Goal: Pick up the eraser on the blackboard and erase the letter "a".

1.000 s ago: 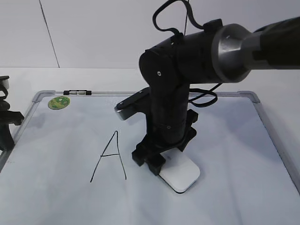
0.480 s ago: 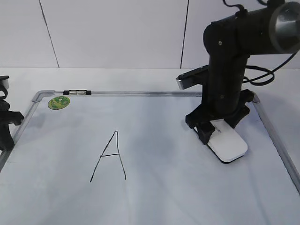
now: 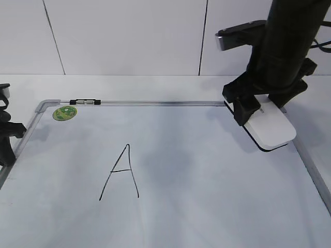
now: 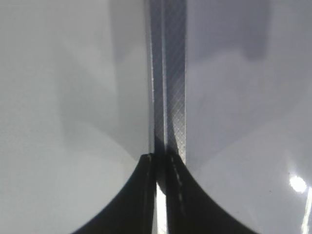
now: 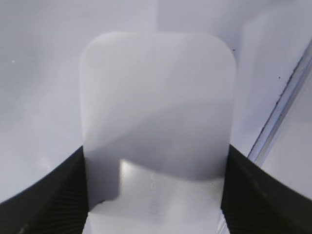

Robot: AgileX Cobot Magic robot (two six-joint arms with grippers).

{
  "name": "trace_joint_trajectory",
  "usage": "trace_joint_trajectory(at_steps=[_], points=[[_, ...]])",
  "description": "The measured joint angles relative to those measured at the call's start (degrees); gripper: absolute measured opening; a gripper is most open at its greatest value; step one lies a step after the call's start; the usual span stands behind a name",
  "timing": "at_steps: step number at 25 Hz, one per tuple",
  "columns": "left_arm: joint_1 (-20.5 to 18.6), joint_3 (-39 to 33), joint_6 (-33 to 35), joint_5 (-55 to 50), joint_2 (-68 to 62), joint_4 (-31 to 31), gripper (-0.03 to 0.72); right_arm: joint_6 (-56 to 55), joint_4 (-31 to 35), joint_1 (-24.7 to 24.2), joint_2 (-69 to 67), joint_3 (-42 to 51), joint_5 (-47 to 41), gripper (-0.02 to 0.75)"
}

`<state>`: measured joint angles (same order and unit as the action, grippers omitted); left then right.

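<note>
My right gripper [image 3: 265, 112] is shut on the eraser [image 3: 272, 128], a white rounded block with a black underside. It holds the eraser tilted above the whiteboard [image 3: 207, 206] near the far right corner. In the right wrist view the eraser [image 5: 156, 112] fills the gap between the black fingers of the gripper [image 5: 155, 195]. No lowercase "a" shows on the board; a faint grey smudge [image 3: 165, 157] lies right of the capital "A" [image 3: 121, 173]. My left gripper [image 4: 161, 161] is shut and empty over the board's grey frame [image 4: 170, 87].
A round green sticker [image 3: 65, 112] sits in the board's far left corner, next to a small clip [image 3: 85, 102] on the top frame. The left arm's black parts [image 3: 6, 142] stand at the board's left edge. A white wall rises behind the table.
My right gripper has carried the eraser from the middle of the board, beside the capital "A", rightward and back to the far right corner, and lifted it off the surface. The left arm has stayed put.
</note>
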<state>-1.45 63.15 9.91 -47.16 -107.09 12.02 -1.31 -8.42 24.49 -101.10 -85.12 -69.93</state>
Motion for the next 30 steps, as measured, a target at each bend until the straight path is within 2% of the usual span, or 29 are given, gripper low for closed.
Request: trace_joint_trajectory(at_steps=[12,20,30], points=[[0.0,0.0,0.0,0.0,0.0,0.0,0.016,-0.4,2.09,-13.23,1.16,7.52,0.0,0.562],[0.0,0.0,0.0,0.0,0.0,0.0,0.016,-1.44,5.18,-13.64,1.37,15.79,4.51,0.562],[0.0,0.0,0.0,0.0,0.0,0.1,0.016,-4.08,5.08,-16.53,0.34,16.46,7.58,0.562]])
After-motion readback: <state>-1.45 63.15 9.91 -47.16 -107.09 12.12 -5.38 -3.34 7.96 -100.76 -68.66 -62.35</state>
